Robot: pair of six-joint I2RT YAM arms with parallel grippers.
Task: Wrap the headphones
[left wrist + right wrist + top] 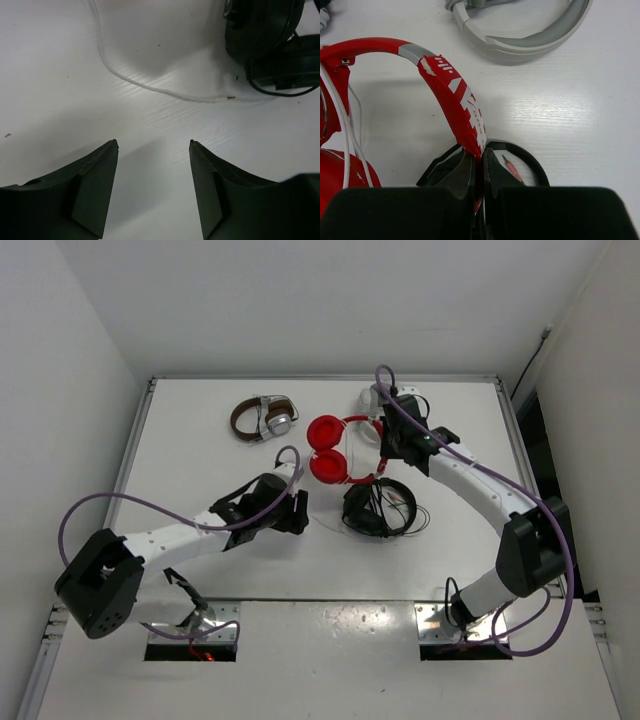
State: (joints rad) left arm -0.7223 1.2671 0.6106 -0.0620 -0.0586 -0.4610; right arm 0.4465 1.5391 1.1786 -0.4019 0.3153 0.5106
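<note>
the headphones [451, 95] look glossy red plastic, paint scuffed, above a smooth, faintly ribbed white table [580, 125].

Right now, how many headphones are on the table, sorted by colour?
red headphones: 0
black headphones: 1
brown-and-silver headphones: 1
white-grey headphones: 1
Total: 3
</note>
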